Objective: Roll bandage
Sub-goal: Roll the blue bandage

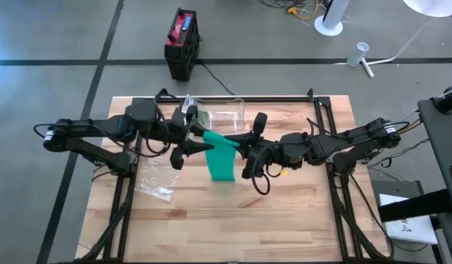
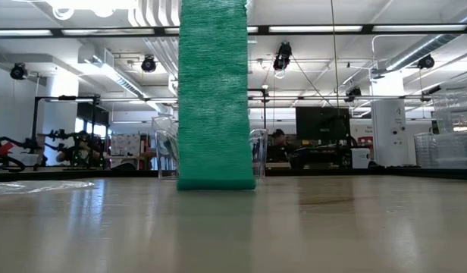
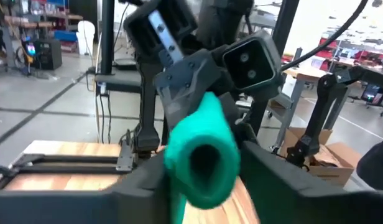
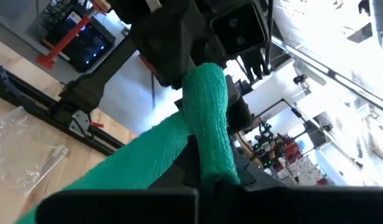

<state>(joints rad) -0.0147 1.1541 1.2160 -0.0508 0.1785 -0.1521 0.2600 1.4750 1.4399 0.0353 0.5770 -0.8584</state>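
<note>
Presently the green bandage [image 1: 220, 158] hangs mid-worktop [image 1: 285, 220], its rolled end lying left-to-right between both arms, the left claw [image 3: 201, 177] partly parted around the roll's open end, the right claw [image 1: 246, 154] clamped together on it, the loose tail dropping to the wood.

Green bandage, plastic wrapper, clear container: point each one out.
green bandage [image 1: 223, 163]: high view, middle of the hanging strip.
plastic wrapper [image 1: 155, 180]: high view, centre of the crinkled film.
clear container [image 1: 227, 116]: high view, its back wall.
</note>
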